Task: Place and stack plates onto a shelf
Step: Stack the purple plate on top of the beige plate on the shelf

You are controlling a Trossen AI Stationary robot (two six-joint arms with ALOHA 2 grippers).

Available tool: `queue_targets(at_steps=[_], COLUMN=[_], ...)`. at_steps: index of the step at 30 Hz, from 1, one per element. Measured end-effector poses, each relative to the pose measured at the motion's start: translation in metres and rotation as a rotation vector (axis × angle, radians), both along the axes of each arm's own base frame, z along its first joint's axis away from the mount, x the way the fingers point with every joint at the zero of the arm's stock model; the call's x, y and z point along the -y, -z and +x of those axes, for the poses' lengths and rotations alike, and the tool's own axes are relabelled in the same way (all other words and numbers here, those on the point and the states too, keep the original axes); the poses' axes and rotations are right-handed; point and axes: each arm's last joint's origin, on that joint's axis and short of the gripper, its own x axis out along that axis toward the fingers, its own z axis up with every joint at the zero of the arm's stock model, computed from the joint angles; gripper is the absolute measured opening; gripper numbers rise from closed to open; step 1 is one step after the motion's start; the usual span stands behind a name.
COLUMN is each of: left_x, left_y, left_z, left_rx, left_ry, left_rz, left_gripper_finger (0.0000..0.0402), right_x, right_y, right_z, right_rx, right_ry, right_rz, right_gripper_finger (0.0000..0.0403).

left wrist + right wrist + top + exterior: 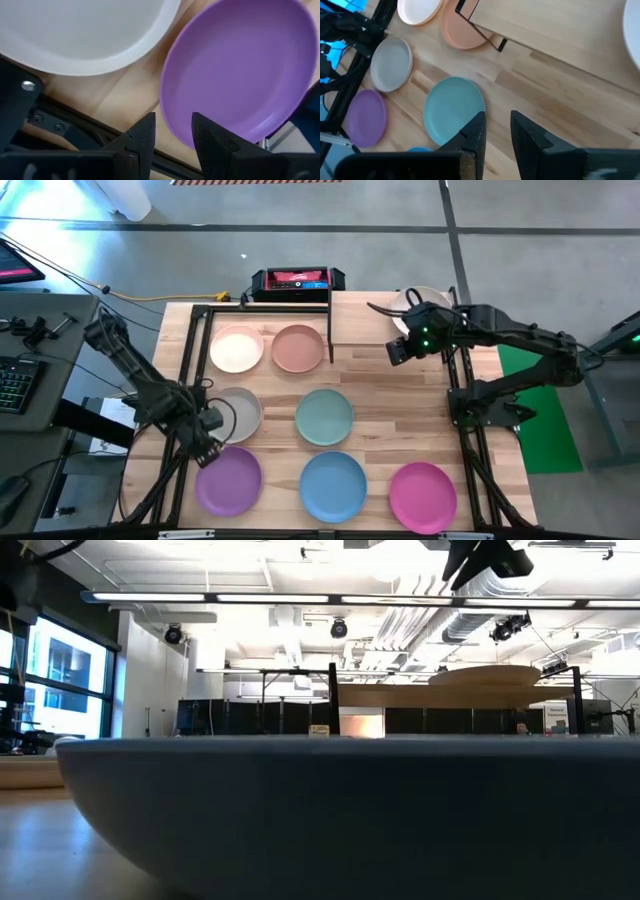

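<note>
Left gripper (208,448) is being held low at the table's (400,410) left edge, fingers (142,137) parted by a narrow gap, nothing between them. Purple plate (240,70) is lying just ahead of it, rim next to the fingertips; grey-cream plate (80,30) is sitting just beside that one.

Right gripper (398,352) is being held up just in front of the shelf (365,320), fingers (472,135) narrowly apart, empty. A cream plate (420,304) is resting on the shelf right behind this gripper, partly hidden by the arm. Teal plate (454,110) is lying below and ahead of it, terracotta plate (462,30) and pale pink plate (420,10) farther out. Blue plate (333,485) and magenta plate (422,496) are sitting along the near edge.
</note>
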Motion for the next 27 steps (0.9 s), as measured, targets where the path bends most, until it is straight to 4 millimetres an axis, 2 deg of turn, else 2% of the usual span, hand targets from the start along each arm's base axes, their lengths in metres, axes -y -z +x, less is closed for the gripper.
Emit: queue_targets(at_steps=[11,27], left_x=[0.025,0.037], left_y=[0.024,0.046], left_z=[0.008,0.018], left_rx=[-0.069,-0.129], left_ry=[0.005,0.003], left_rz=[0.065,0.132], left_gripper_finger=[0.0117,0.0117], right_x=[-0.009,-0.014], right_y=[0.0,0.0], right_z=[0.002,0.002], right_rx=[-0.001,0.003], right_ry=[-0.029,-0.031], right_rz=[-0.014,-0.001], right_gripper_finger=[0.0068,0.0068])
